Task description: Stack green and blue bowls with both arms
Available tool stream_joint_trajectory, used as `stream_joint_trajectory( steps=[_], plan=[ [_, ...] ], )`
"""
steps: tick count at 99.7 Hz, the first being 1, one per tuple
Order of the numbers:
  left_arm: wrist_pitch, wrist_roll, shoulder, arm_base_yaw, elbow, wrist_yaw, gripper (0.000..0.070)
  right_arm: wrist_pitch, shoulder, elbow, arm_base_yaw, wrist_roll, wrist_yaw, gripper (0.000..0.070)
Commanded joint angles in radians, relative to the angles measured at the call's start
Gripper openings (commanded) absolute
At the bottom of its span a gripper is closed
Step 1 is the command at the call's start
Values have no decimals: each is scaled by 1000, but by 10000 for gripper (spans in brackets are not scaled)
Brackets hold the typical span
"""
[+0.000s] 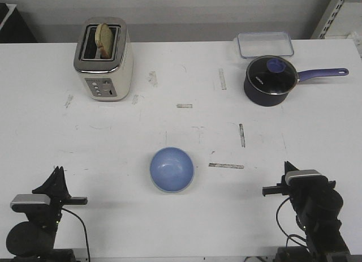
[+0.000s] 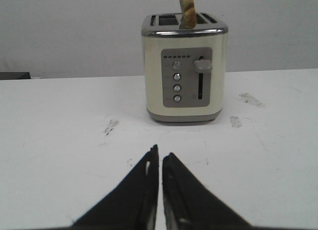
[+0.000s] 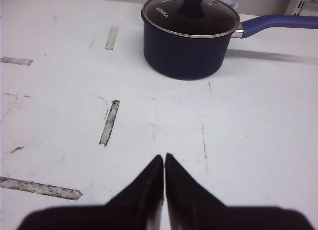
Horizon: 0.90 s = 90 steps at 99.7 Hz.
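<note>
One blue bowl (image 1: 172,169) mid-table, both arms' fingers (image 2: 149,173) (image 3: 158,169) pressed together, empty.

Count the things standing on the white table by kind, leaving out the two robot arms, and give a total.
Bowls: 1, the blue bowl; no green one is in view
Toasters: 1, the cream toaster with a bread slice in it
Saucepans: 1, the dark lidded saucepan
Containers: 1, the clear plastic container
Total: 4

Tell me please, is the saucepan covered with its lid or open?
Covered. The glass lid sits flat on the dark saucepan, its rim meeting the pot's edge all around, the knob on top.
</note>
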Motion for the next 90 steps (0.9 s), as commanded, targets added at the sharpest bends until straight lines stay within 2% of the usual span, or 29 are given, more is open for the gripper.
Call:
stream_joint_trajectory(
  steps=[1, 18, 33, 90],
  plan=[
    [17, -5, -49, 24, -69, 23, 2, 13, 3, 5, 3, 0, 0, 0],
    [39, -4, -42, 62, -199, 66, 2, 24, -2, 6, 3, 0, 0, 0],
    [193, -4, -43, 63, -323, 67, 2, 47, -4, 6, 2, 0, 0, 0],
    [219, -4, -43, 63, -319, 68, 2, 69, -5, 6, 1, 0, 0, 0]
  ],
)
